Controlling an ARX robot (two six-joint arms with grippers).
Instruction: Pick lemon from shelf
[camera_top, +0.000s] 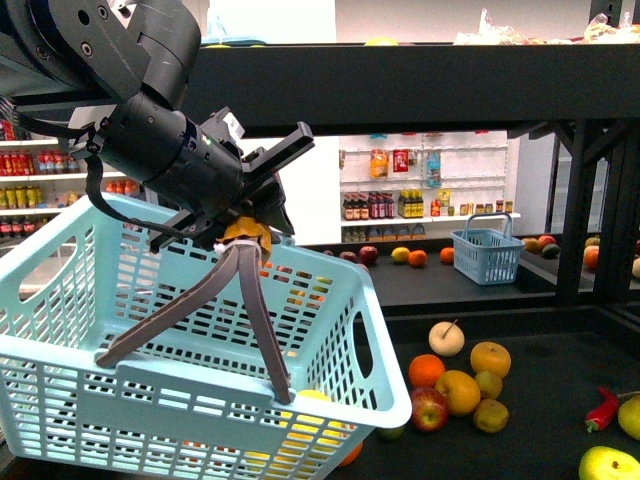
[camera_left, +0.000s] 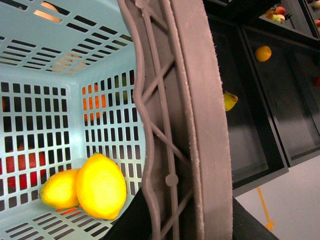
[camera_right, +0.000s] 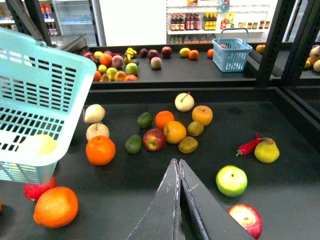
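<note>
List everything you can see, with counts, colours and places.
Basket: one, light blue, hanging by brown handles.
Lemons: two, yellow, inside that basket.
Shelf: one, black, tiered trays in front.
Loose fruit: many, orange, red, green, yellow, on the front tray and the one behind.
Chili: one, red, front tray.
Small basket: one, blue, rear tray.
Bottles: many, mixed colours, far white shelves.
Left gripper: one, black, shut on the handles.
Right gripper: one, dark grey, shut, empty, above the front tray.
</note>
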